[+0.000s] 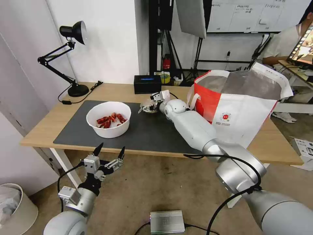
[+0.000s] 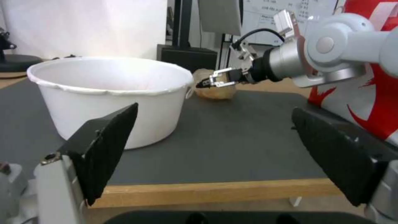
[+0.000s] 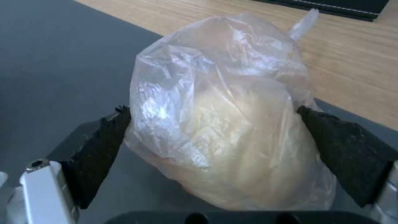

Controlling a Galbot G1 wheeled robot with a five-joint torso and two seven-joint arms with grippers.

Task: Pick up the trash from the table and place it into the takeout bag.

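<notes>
The right gripper [image 1: 145,107] reaches across the dark grey mat [image 1: 153,130] near the centre of the head view, its fingers [image 3: 104,140] spread either side of the small knotted clear bag with a yellowish lump [image 3: 224,124]. In the right wrist view both black pads touch the bag's plastic at its flanks; whether they are squeezing it I cannot tell. The bag rests on the mat close to its far edge, just before the bare wood of the tabletop [image 1: 49,127].

The white round bowl of red crayfish shells [image 1: 108,119] stands on the mat left of centre in the head view, well apart from the bag. The takeout bag [image 1: 238,107] stands upright at the right of the frame, its mouth open and the silver lining showing.

The left gripper [image 1: 109,152] is held in front of the tabletop's near edge, above its height, at the lower left of the head view, fingers [image 2: 104,149] wide apart and holding nothing. A black desk lamp [image 1: 70,55] stands at the upper left and a black tissue box [image 1: 147,84] at the tabletop's far edge.
</notes>
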